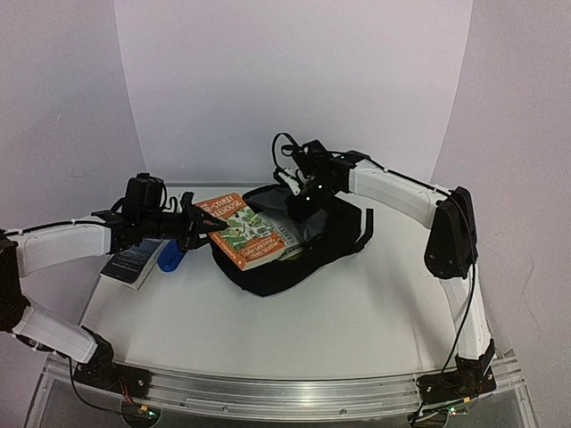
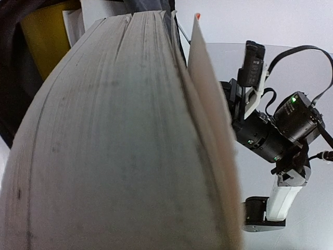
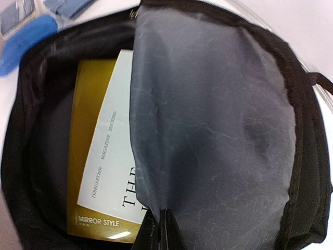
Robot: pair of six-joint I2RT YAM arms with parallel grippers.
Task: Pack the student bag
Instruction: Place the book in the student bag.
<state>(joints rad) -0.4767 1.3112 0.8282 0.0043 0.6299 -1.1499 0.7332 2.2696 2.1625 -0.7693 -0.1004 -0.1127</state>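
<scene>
The student bag (image 1: pixel 294 263), a black backpack, lies open at mid-table. Its grey lining (image 3: pixel 218 130) is pulled up, and my right gripper (image 3: pixel 162 229) is shut on the lining's edge at the bag's far rim (image 1: pixel 308 192). Inside lies a gold and white magazine (image 3: pixel 101 172). My left gripper (image 1: pixel 198 221) is shut on an orange and green book (image 1: pixel 245 230), holding it tilted over the bag's left side. In the left wrist view the book's page edges (image 2: pixel 114 146) fill the frame and hide my fingers.
A blue pencil case (image 1: pixel 172 257) and a dark booklet (image 1: pixel 134 263) lie left of the bag, under my left arm. The bag's straps (image 1: pixel 361 234) trail to the right. The right arm (image 2: pixel 270 130) reaches in from the right.
</scene>
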